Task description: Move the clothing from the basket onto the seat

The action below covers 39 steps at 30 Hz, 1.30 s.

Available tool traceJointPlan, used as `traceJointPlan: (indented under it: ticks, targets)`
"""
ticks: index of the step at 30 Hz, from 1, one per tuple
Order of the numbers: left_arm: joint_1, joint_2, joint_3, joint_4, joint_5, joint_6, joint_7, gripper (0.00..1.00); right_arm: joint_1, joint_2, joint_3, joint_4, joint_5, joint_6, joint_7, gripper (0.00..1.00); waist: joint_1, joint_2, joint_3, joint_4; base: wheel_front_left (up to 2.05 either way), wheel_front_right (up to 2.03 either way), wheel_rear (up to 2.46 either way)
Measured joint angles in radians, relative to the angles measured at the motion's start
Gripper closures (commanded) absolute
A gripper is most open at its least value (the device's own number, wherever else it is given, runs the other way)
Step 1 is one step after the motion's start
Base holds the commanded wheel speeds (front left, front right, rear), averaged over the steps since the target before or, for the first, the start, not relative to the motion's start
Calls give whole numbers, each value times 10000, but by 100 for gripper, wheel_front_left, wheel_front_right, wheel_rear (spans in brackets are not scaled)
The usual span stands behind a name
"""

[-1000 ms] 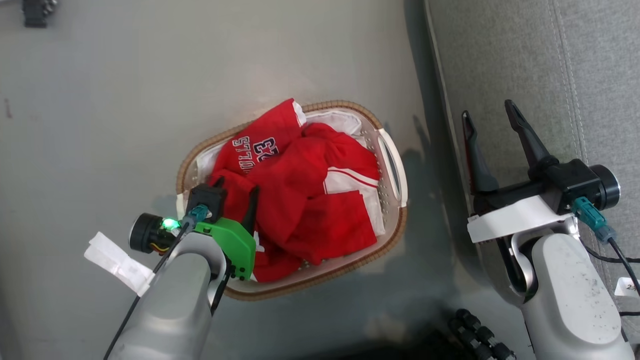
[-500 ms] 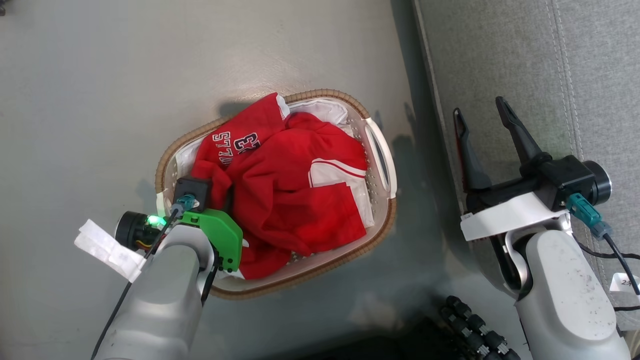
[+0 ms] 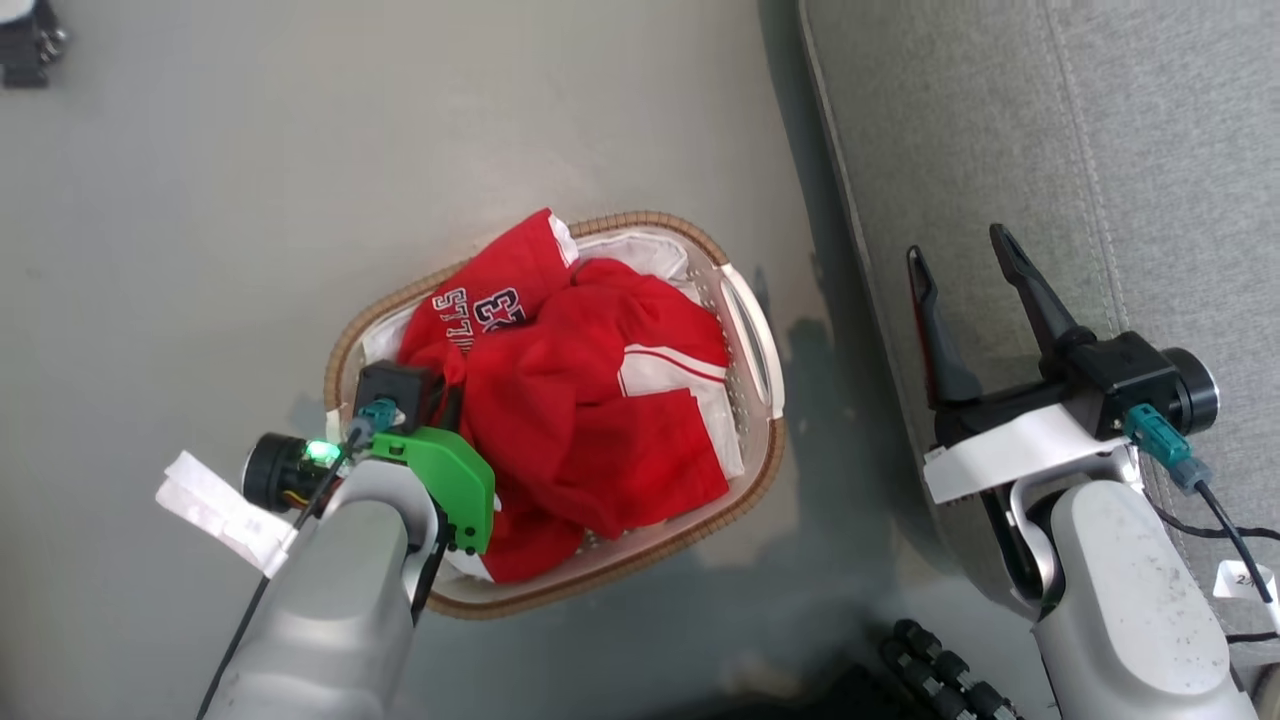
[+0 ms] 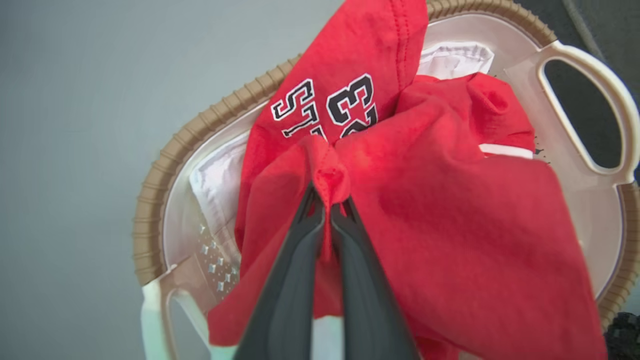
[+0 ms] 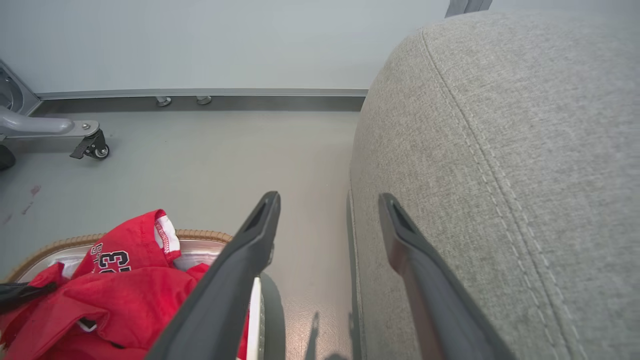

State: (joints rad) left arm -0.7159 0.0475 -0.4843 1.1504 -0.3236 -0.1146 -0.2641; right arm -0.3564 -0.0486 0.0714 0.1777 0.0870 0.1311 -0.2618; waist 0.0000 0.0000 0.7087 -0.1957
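Head view: red clothing (image 3: 590,420) with white trim heaped in the basket (image 3: 650,216) on the grey floor (image 3: 300,150), filling most of it and draped over the far rim; basket near the seat (image 3: 1000,120) but apart from it, a strip of floor between; left gripper (image 3: 448,400) down at the near-left end of the basket, tips buried in the red cloth; right gripper (image 3: 957,245) held over the edge of the seat, fingers spread wide, nothing between them.

Left wrist view: two dark fingers pressed together, clamped on a pinched fold of the red cloth, a small knot of fabric bunched just above the tips; jersey (image 4: 350,60) beyond, with lettering and the number 23, lying up over the brown woven rim; white liner (image 4: 215,175) showing at the left and top of the heap; pale side handle (image 4: 630,130) at the right; all the visible clothing in or on the basket.

Right wrist view: fingers well apart and empty, one over the floor, the other in front of the seat's rounded grey edge with its stitched seam; clothing and basket rim at the lower left, a dark finger of the left gripper reaching into the red from the left edge; caster (image 5: 95,149) on a grey frame at the far left, near the wall.
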Motion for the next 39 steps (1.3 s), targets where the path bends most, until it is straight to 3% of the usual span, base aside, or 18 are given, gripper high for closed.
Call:
traceJointPlan:
  ticks: [10, 25, 39]
  targets:
    - [1117, 63, 113, -1733, 88, 52, 0, 100, 575, 6, -234, 169, -391, 0, -2, 0, 0, 0, -1370, 340, 0, 0, 0]
    - [2806, 625, 336, -4982, 863, 46, 2, 100, 1674, 6, -545, 403, -844, 0, 0, 0, -1, 0, -3858, 938, 0, 0, 0]
    - [2419, 1231, -495, -6521, 1482, -96, 2, 100, 2564, 4, -637, 562, -1007, 0, 0, 0, -1, 0, -5997, 1300, 0, 0, 0]
